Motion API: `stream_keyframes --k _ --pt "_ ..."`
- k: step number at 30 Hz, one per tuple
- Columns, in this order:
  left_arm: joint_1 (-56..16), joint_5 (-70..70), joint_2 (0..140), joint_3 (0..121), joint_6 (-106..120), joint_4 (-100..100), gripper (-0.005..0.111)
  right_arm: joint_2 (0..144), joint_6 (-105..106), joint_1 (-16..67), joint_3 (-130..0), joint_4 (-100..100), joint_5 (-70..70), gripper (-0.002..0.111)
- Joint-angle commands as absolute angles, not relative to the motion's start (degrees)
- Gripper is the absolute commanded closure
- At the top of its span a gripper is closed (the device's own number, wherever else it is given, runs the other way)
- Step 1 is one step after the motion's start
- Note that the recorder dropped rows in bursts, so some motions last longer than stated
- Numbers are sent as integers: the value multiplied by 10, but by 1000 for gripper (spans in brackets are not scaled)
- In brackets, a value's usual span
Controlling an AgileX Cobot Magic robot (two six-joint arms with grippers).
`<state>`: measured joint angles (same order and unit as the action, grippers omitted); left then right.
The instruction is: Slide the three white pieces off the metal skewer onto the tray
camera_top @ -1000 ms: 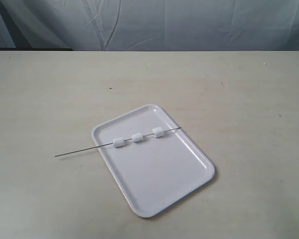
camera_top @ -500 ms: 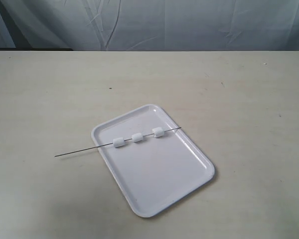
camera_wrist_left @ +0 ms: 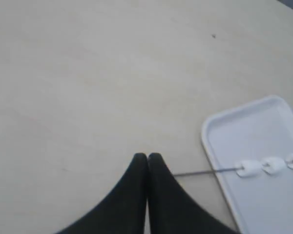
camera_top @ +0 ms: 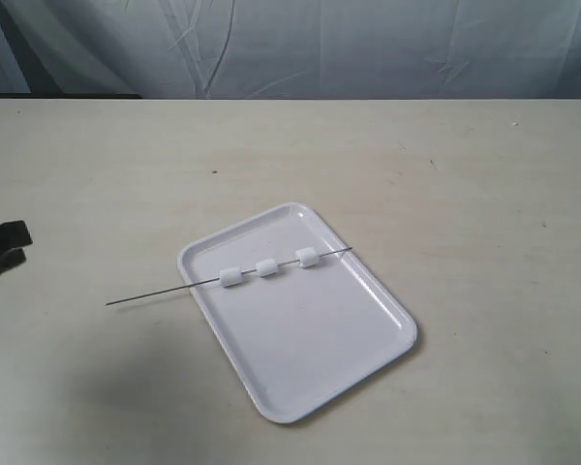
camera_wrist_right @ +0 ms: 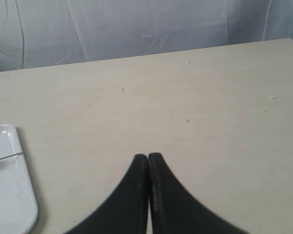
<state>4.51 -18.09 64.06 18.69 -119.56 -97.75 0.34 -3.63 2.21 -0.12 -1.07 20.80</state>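
The white tray [camera_top: 310,339] lies near the table's middle. Across its far end rests the thin metal skewer [camera_top: 150,294], its bare end sticking out over the table to the left. Three white pieces [camera_top: 266,268] are threaded on it above the tray, also seen as the white pieces [camera_wrist_left: 263,165] in the left wrist view beside the tray [camera_wrist_left: 234,126] and skewer [camera_wrist_left: 200,172]. My left gripper [camera_top: 15,242] shows at the far left edge, well left of the skewer's end; its fingers are shut and empty, as the left gripper [camera_wrist_left: 147,157] shows. My right gripper [camera_wrist_right: 148,157] is shut and empty over bare table, right of the tray [camera_wrist_right: 14,195].
The beige table [camera_top: 465,194] stretches all round the tray. A grey cloth backdrop [camera_top: 368,48] hangs behind the table's far edge.
My left gripper has come into the exterior view at the far left edge; it was out of view before. The skewer, pieces and tray have not moved.
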Motion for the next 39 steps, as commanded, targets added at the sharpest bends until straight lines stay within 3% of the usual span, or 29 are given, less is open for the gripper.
stream_keyframes --k 1,6,15,19,26,33,39 --pt "45 -311 705 188 -1198 -943 107 0 -36 24 0 -7 207 109" --pt "45 -308 720 189 -1197 -944 107 0 -36 24 0 -7 207 109" --pt "45 40 680 221 -1175 -999 107 0 -36 24 0 -7 207 109" --pt "45 122 680 221 -1085 -945 107 0 -36 24 0 -7 207 109" --pt "45 218 701 221 -695 -405 107 0 -36 24 0 -7 207 109" --pt "45 338 708 221 157 338 107 0 -36 24 0 -7 207 109" --pt "45 507 708 221 854 810 107 0 -36 24 0 -7 207 109"
